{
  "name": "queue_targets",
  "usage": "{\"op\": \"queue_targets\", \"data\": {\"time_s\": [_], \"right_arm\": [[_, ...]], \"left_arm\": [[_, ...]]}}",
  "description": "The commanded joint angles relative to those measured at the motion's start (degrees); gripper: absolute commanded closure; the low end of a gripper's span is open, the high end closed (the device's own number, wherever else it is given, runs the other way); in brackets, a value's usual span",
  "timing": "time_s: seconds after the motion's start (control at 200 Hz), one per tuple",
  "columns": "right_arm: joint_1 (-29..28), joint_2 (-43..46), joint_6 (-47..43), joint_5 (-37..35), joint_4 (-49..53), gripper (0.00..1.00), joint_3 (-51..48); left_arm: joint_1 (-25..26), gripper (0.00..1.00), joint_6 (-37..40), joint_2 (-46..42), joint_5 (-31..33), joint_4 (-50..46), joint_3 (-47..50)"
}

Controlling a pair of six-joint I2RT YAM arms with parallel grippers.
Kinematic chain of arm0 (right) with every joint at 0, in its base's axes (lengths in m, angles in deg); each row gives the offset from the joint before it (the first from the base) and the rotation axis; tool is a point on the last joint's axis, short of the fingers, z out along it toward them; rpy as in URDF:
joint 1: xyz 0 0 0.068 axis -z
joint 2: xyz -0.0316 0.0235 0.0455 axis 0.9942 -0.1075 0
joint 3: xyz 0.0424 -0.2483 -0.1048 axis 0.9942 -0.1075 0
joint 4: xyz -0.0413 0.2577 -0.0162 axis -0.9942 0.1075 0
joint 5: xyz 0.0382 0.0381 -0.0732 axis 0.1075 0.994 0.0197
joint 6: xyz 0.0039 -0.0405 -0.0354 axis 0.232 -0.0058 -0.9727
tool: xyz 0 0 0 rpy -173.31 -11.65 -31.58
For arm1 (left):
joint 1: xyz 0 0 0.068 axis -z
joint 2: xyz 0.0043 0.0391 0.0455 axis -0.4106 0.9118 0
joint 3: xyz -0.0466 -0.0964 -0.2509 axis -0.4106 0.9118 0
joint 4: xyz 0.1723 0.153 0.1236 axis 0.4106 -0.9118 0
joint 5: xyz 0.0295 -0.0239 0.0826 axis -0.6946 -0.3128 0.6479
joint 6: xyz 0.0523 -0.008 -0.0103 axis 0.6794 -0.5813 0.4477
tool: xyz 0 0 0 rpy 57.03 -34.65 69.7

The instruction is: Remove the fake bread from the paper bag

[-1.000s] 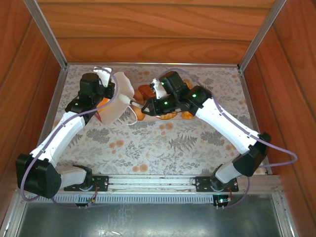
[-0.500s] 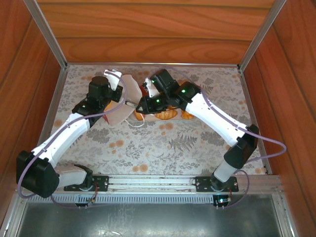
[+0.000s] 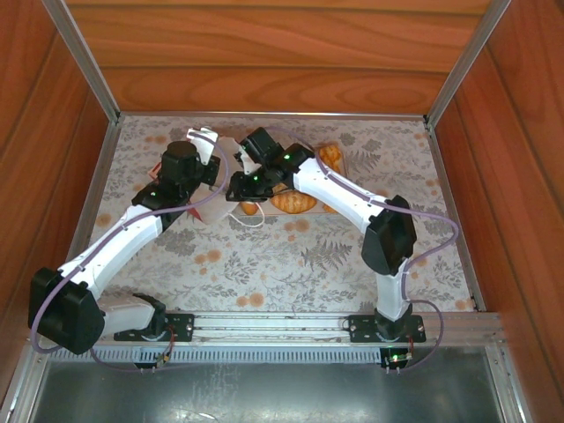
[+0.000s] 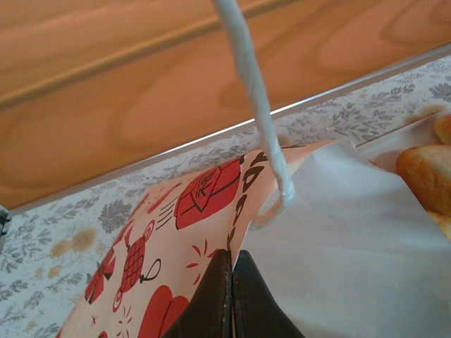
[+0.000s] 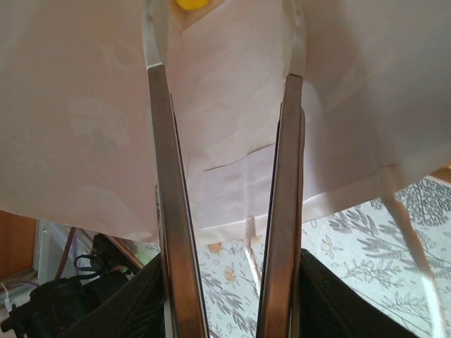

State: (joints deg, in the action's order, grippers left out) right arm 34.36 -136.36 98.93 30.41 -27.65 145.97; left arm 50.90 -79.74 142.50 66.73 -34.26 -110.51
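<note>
The paper bag (image 3: 222, 164) lies tipped over at the back left of the table, its mouth facing right. In the left wrist view its red-printed side (image 4: 190, 232) and a white string handle (image 4: 255, 98) show. My left gripper (image 4: 232, 262) is shut on the bag's upper edge. My right gripper (image 5: 224, 42) reaches into the bag's mouth, open, with white paper all round its fingers (image 5: 163, 155) and nothing between them. A bit of yellow (image 5: 192, 3) shows deep inside, past the fingertips. Fake bread lies outside: a croissant (image 3: 293, 202), a bun (image 3: 330, 157), another piece (image 3: 249, 209).
The loose pastries sit on a pale tray (image 3: 348, 167) right of the bag; one shows in the left wrist view (image 4: 426, 169). Wooden walls and a metal rail (image 3: 264, 115) close the back. The patterned cloth (image 3: 264, 264) covers the table.
My right arm has swung left from over the tray and pushed its gripper into the bag's mouth, jaws widening. The left gripper has shifted slightly right, still pinching the bag.
</note>
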Motion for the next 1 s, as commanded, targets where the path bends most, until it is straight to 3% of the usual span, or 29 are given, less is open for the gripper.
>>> {"op": "queue_targets", "data": {"time_s": [0.0, 0.395, 0.999], "right_arm": [[0.0, -1.1, 1.2, 1.6, -2.9, 0.55, 3.6], [-0.4, -3.6, 2.4, 2.7, -5.6, 0.55, 4.8], [-0.8, -6.2, 4.3, -0.5, -10.2, 0.54, 2.3]], "left_arm": [[0.6, 1.0, -1.1, -1.2, 0.9, 1.7, 0.4], [0.9, 1.0, -4.2, 0.2, 6.1, 2.9, -0.8], [0.9, 1.0, -3.5, 0.3, 4.5, 5.1, -0.1]]}}
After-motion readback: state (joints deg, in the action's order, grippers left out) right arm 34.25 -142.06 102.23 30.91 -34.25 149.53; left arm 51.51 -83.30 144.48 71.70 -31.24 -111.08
